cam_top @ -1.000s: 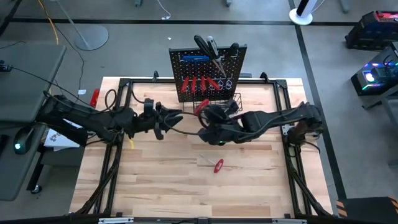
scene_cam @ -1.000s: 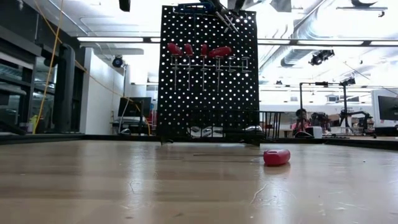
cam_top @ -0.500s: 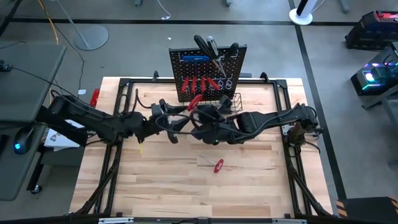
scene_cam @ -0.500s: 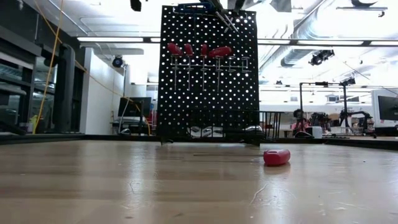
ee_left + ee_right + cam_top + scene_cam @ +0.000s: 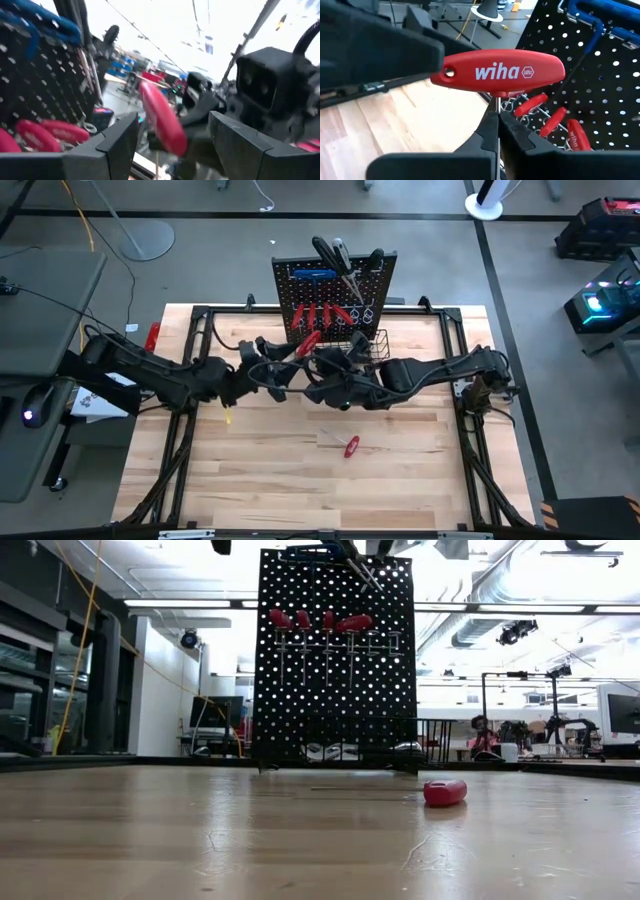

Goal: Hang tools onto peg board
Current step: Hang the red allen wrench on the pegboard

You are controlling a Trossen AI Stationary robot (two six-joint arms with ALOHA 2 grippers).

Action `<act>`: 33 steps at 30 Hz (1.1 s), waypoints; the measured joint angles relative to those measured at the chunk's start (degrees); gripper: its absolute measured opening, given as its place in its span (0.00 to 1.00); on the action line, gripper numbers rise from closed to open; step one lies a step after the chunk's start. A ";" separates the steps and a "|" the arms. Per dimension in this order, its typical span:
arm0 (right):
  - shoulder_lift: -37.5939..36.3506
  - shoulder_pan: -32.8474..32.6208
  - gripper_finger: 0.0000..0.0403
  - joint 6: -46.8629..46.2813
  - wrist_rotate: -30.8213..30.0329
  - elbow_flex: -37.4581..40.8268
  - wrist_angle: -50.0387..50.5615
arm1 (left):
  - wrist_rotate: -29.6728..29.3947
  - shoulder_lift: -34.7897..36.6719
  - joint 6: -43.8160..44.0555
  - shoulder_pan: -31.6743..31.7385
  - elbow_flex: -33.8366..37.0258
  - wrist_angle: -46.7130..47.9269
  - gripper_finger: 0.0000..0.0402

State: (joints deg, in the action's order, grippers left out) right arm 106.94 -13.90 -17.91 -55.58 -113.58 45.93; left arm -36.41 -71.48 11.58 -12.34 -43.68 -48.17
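Observation:
The black peg board (image 5: pixel 335 300) stands at the table's far edge, with several red-handled tools, a blue T-handle key (image 5: pixel 592 22) and screwdrivers hung on it; it also shows in the low view (image 5: pixel 335 660). My right gripper (image 5: pixel 318 362) is shut on a red T-handle tool (image 5: pixel 308 343) in front of the board, above the table. My left gripper (image 5: pixel 282 369) is open just left of it. Its two fingers stand on either side of the red handle (image 5: pixel 160 117), and I see no touch. Another red-handled tool (image 5: pixel 350 446) lies flat on the table. My right gripper pinches the tool's thin metal shaft (image 5: pixel 496 106) between its two fingers, just behind the red "wiha" handle (image 5: pixel 500 72). The fingers lie along the shaft, coming level from the table's right. The handle sits crosswise ahead of the fingertips, lifted clear of the table.
A black wire basket (image 5: pixel 370 343) hangs at the peg board's foot, close to both grippers. The wooden tabletop (image 5: pixel 300 480) toward the near edge holds only the loose red tool, which also shows in the low view (image 5: pixel 445 791). A black frame (image 5: pixel 190 410) runs along the table's sides.
My left gripper has gone a little toward the peg board. My right gripper has carried the tool a little toward the table's left and the peg board, clear of the table. The tool on the table has stayed put.

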 joint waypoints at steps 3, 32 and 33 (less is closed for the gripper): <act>0.00 0.53 0.00 0.00 0.03 0.00 -1.43 | -1.29 0.02 -2.99 0.00 -1.45 0.16 0.58; -0.04 0.75 0.00 15.39 8.87 0.02 -1.99 | 2.47 -0.74 4.83 1.55 -3.26 8.40 0.58; -0.04 0.75 0.00 15.39 8.84 0.00 -1.86 | 1.31 -0.52 4.81 1.46 -3.26 8.45 0.57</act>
State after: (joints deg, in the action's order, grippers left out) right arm 106.89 -13.15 -2.52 -46.74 -113.58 44.07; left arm -35.10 -71.99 16.39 -10.88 -46.94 -39.72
